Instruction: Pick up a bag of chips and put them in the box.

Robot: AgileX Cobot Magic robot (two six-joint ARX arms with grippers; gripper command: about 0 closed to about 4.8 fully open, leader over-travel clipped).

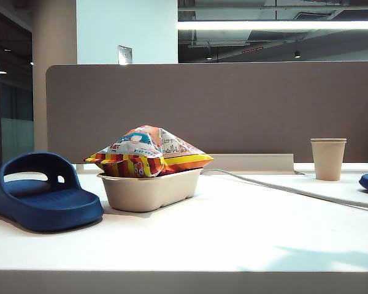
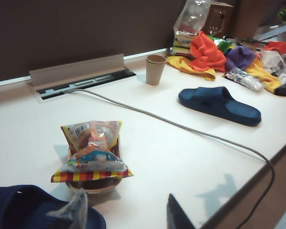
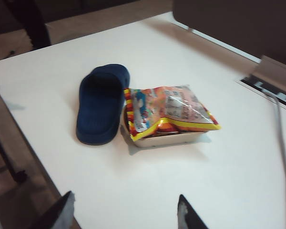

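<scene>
The bag of chips [image 1: 148, 152], striped red, yellow and orange with a white-blue top panel, lies in the beige box [image 1: 150, 191] and overhangs its rim on both sides. In the left wrist view the bag of chips [image 2: 93, 152] covers nearly all of the box [image 2: 93, 185]. My left gripper [image 2: 126, 215] hangs open well back from it, nothing between its fingers. In the right wrist view the bag of chips [image 3: 169, 112] rests on the box [image 3: 169, 139]. My right gripper [image 3: 125, 208] is open and empty above bare table, at a distance from the box. Neither gripper shows in the exterior view.
A blue slipper [image 1: 40, 193] lies right beside the box. A paper cup [image 1: 328, 158] stands at the back right, and a grey cable [image 1: 294, 190] runs across the table. A second blue slipper [image 2: 219, 105] and a pile of coloured cloths [image 2: 219, 55] lie further off.
</scene>
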